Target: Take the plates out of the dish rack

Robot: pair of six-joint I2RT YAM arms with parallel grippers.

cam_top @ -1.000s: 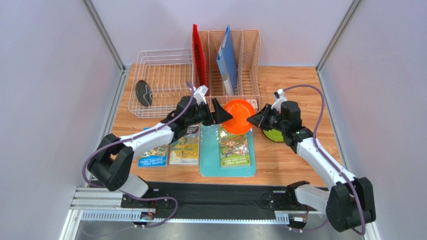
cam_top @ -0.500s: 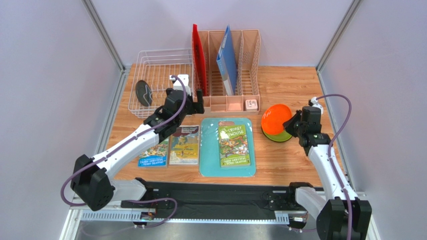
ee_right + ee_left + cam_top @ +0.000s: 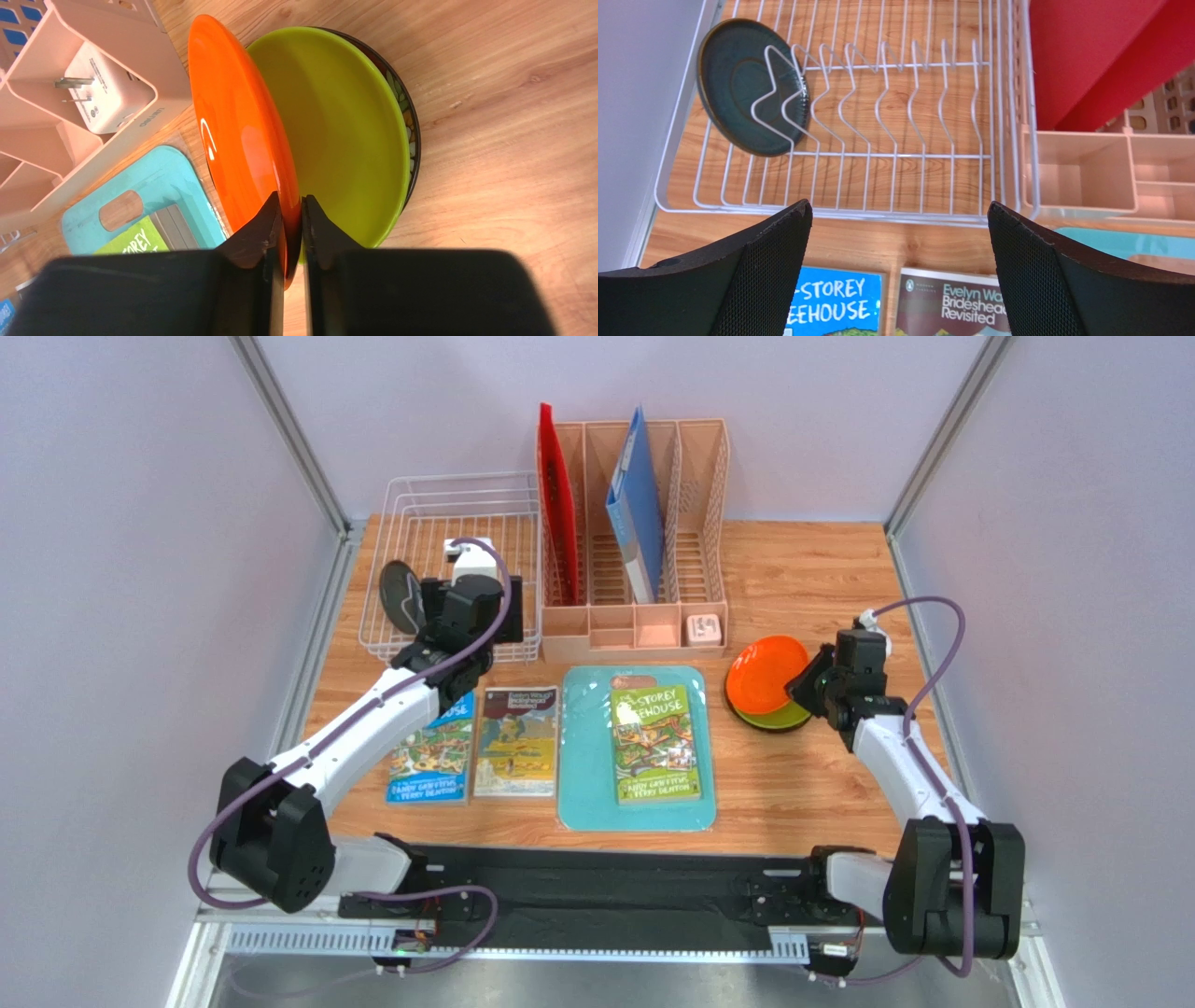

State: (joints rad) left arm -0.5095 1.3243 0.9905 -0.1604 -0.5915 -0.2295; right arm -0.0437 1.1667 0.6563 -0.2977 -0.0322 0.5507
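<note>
Left tool [image 3: 898, 207]: gaping wide, now hovering at the rack [image 3: 1011, 105], closer to the teal plate [image 3: 738, 77].
Right tool [image 3: 289, 203]: gripping the orange plate [image 3: 235, 133], lowering it onto the green plate [image 3: 337, 133].

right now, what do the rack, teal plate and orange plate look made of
Rack: thin white wire, likely coated metal, bent into loops.
Teal plate: dark, mottled glaze with a paler rim, probably stoneware.
Orange plate: smooth and glossy, with a bright highlight; glazed ceramic or plastic, unclear which.
</note>
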